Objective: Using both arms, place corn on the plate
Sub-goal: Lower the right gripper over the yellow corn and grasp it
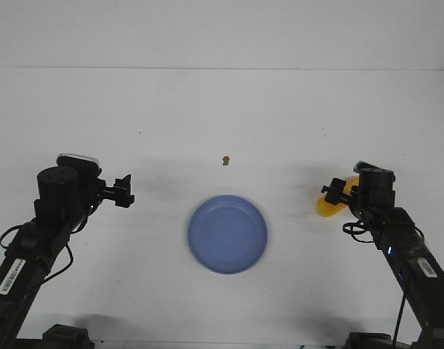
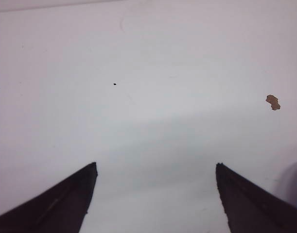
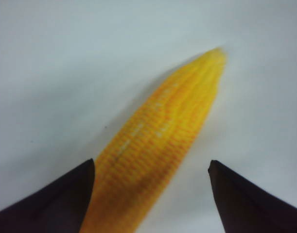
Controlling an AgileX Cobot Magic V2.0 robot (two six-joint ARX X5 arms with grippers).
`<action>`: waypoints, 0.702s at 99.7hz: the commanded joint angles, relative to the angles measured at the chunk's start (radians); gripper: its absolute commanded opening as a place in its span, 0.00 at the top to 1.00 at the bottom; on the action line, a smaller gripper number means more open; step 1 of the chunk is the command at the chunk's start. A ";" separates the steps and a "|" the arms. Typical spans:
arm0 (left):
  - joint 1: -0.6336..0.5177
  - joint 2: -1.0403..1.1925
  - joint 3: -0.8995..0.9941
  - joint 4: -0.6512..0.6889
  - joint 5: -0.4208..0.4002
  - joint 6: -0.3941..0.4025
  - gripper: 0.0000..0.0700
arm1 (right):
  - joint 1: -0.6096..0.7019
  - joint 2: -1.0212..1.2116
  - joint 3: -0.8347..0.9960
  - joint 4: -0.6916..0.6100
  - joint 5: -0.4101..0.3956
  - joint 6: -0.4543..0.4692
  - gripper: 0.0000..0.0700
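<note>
We saw the corn (image 1: 328,206) lying on the table (image 1: 222,116), right of the plate (image 1: 228,234) and well apart from it. The right gripper (image 3: 151,167) reached over the cob with its jaws spread wide, one finger beside its thick end. The left gripper (image 2: 155,167) hung wide open over bare table, left of the plate, well away from a brown crumb (image 2: 272,102).
</note>
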 commanded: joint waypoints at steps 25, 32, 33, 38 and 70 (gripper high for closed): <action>-0.001 0.008 0.009 0.002 -0.002 0.002 0.28 | 0.000 0.125 0.019 0.014 -0.085 0.044 0.65; -0.001 0.008 0.009 0.001 -0.002 0.002 0.28 | 0.000 0.123 0.019 0.014 -0.111 0.043 0.81; -0.001 0.008 0.009 0.001 -0.002 0.002 0.28 | 0.001 0.122 0.019 0.015 -0.117 0.043 0.82; -0.001 0.008 0.010 0.001 -0.002 0.002 0.28 | 0.001 0.112 0.019 0.014 -0.146 0.043 0.82; -0.001 0.008 0.009 0.001 -0.002 0.002 0.28 | 0.164 -0.095 0.020 -0.012 -0.308 -0.010 0.81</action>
